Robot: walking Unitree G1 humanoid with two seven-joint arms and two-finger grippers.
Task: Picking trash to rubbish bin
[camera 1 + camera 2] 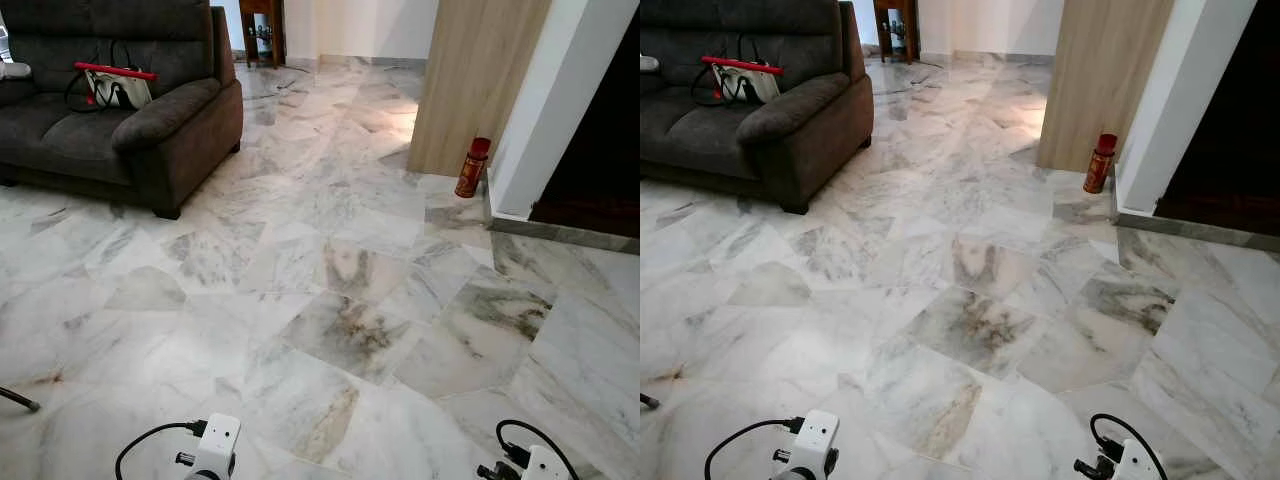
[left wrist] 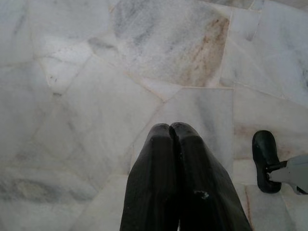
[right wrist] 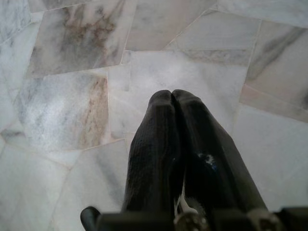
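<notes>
Both grippers, left gripper (image 2: 171, 127) and right gripper (image 3: 172, 94), fingers pressed together, empty; sofa (image 1: 150, 120) left, red can (image 1: 472, 167) by wall.

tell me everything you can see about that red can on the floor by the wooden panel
The red can is a slim cylinder standing upright on the marble floor. Its body is orange-red with print too small to read, topped by a darker red cap; it looks like metal, perhaps a spray can. It stands in the corner where the light wooden panel meets the white wall, close to both, though contact cannot be judged. Nothing else is near it, and it sits far ahead on the robot's right.
</notes>
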